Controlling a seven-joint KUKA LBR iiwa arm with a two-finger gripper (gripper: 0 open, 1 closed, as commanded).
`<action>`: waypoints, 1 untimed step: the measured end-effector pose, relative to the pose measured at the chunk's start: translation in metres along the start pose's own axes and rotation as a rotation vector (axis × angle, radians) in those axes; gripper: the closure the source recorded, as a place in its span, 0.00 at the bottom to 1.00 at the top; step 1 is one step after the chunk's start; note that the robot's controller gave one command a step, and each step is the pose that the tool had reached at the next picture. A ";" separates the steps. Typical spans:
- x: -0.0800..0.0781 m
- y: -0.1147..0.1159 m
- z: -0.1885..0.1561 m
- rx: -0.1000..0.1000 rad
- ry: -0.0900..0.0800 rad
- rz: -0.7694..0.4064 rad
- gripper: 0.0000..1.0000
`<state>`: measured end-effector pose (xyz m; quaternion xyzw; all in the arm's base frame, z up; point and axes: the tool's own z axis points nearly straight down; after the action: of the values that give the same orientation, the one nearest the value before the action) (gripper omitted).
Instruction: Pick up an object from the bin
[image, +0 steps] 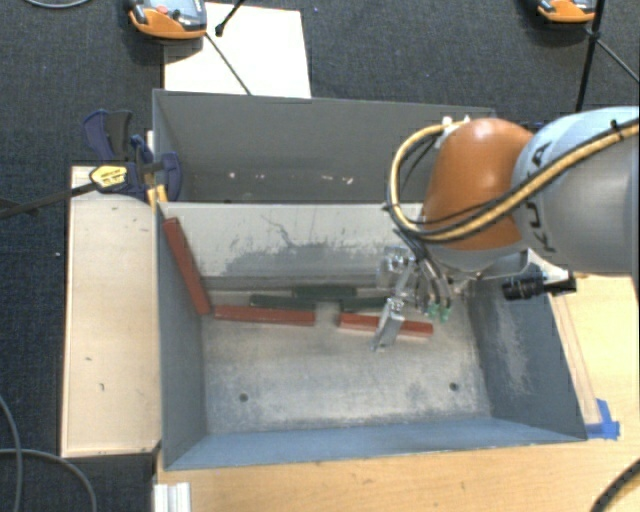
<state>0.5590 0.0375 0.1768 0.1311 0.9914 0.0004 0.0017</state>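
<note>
Gripper (392, 325) down at a short red bar (356, 321) in the bin (330, 395); whether it has closed is unclear, and nothing appears lifted yet.

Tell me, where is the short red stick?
The short red stick lies on the bin floor, right of centre, under the end effector, just right of the flat long red stick.

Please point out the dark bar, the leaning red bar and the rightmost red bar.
dark bar (300, 297): camera view, its middle.
leaning red bar (187, 265): camera view, its middle.
rightmost red bar (358, 322): camera view, its left half.
</note>
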 end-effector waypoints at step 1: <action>0.000 -0.001 0.000 0.000 0.000 -0.001 0.00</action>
<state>0.5588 0.0368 0.1772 0.1306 0.9914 0.0002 0.0017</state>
